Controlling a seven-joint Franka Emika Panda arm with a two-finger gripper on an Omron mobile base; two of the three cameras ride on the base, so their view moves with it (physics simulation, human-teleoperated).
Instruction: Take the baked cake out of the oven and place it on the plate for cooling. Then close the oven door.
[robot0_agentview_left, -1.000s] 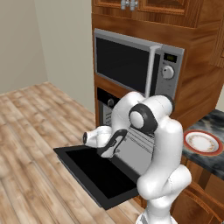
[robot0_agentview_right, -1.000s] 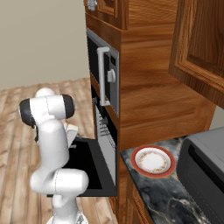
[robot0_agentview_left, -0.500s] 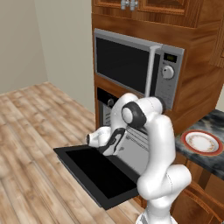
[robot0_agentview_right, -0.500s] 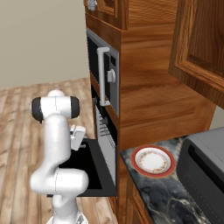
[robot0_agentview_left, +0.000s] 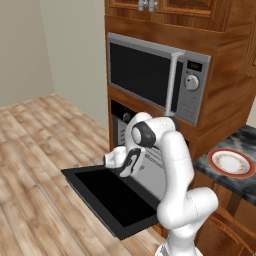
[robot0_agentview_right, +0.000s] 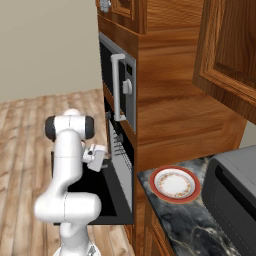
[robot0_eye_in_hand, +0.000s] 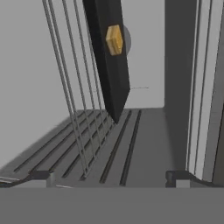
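Note:
Deep inside the oven (robot0_agentview_left: 121, 119), the baked cake (robot0_eye_in_hand: 114, 39) is a small golden block on a flat dark baking tray (robot0_eye_in_hand: 109, 65); the hand view is rolled, so the tray looks upright. The wire rack (robot0_eye_in_hand: 72, 92) runs beside it. My gripper (robot0_eye_in_hand: 109, 177) is open at the oven's mouth, pointing in, with nothing between its fingertips (robot0_eye_in_hand: 41, 176). It hangs over the lowered oven door (robot0_agentview_left: 107, 197), just in front of the cavity (robot0_agentview_left: 131, 162) (robot0_agentview_right: 104, 158). The red-rimmed white plate (robot0_agentview_left: 231, 162) (robot0_agentview_right: 173, 182) lies bare on the dark counter to the right.
A silver-framed microwave (robot0_agentview_left: 150, 75) with a vertical handle (robot0_agentview_right: 116, 85) sits above the oven. A black appliance (robot0_agentview_right: 235, 192) stands on the marble counter (robot0_agentview_right: 185, 222) beside the plate. The open door (robot0_agentview_right: 97, 195) juts out over the wooden floor (robot0_agentview_left: 35, 150).
The arm has swung the hand right and forward, from over the door's outer part up to the oven's mouth. Door and plate have not moved.

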